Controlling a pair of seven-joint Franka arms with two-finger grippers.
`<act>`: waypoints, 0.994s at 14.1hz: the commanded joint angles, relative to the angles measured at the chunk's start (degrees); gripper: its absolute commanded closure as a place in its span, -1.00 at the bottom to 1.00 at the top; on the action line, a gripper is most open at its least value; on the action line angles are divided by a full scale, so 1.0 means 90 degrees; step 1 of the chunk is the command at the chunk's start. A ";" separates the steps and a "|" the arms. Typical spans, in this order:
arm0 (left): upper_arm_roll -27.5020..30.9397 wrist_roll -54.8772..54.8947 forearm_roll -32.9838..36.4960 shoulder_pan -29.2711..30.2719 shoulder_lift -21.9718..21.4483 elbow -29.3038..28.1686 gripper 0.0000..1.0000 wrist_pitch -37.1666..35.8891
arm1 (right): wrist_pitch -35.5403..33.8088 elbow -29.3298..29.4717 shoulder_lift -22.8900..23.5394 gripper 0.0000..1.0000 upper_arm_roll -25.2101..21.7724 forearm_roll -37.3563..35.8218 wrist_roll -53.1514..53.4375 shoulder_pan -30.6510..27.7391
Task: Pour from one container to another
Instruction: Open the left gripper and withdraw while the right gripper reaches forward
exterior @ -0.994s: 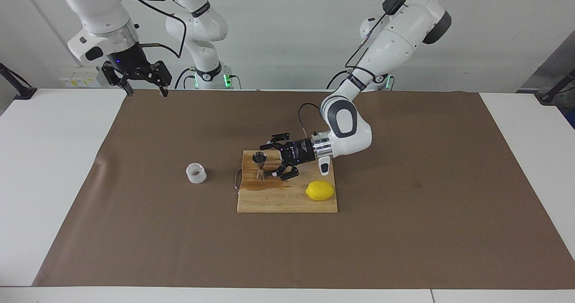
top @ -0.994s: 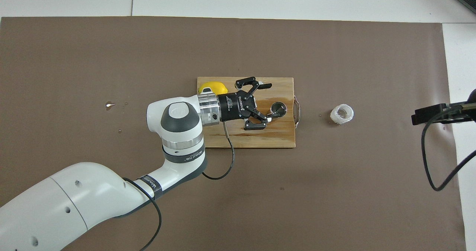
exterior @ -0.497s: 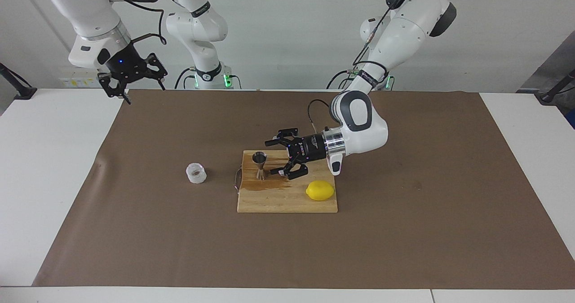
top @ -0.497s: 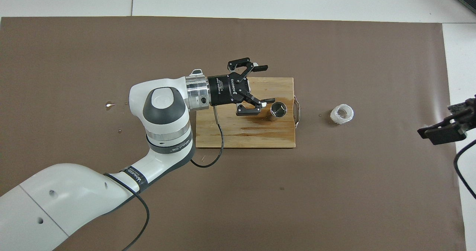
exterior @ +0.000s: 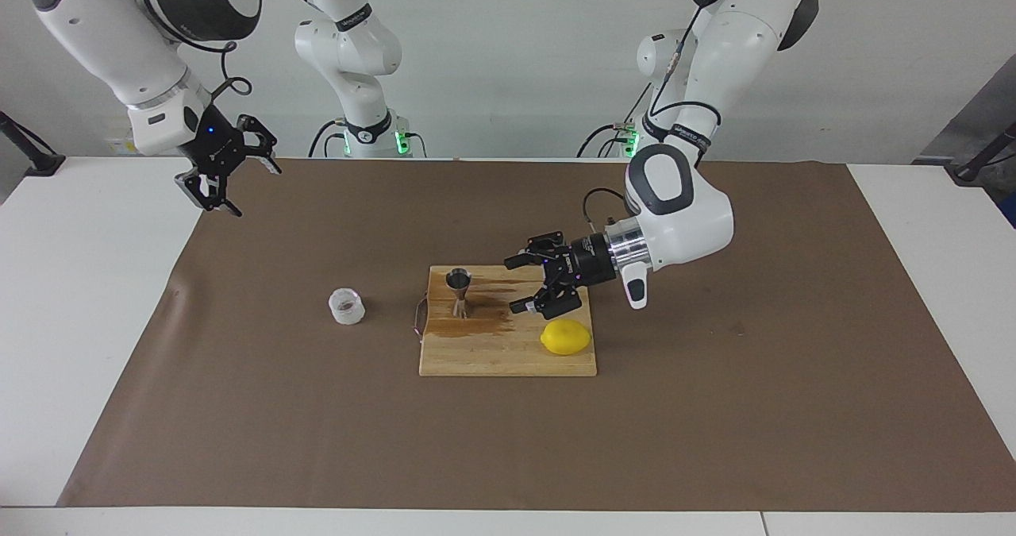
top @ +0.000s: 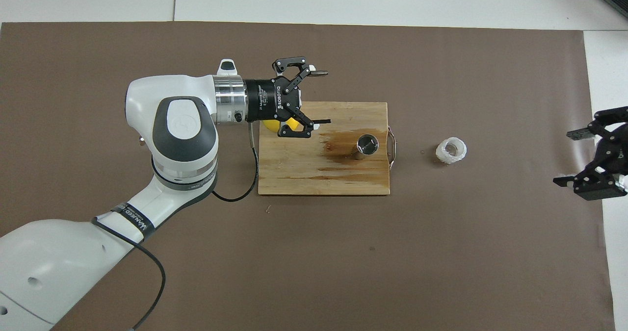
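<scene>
From overhead you see only a sliver of the lemon, at 9 o'clock on the cutting board; the left gripper covers the rest. The right gripper is cut by the picture's 3 o'clock edge there. You cannot tell what the jigger or the plastic cup holds; both are too small. The left arm's shoulder runs off the facing view's 12 o'clock edge.

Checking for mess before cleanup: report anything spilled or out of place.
A dark wet stain spreads across the cutting board around the upright jigger, as if liquid spilled. The plastic cup stands upright on the paper beside the board.
</scene>
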 commanded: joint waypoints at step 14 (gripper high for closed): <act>0.0098 0.0268 0.6377 0.0333 -0.1029 -0.0174 -1.00 -0.0457 | 0.1311 -0.0511 0.2956 -1.00 0.0061 0.3471 -0.4810 -0.0285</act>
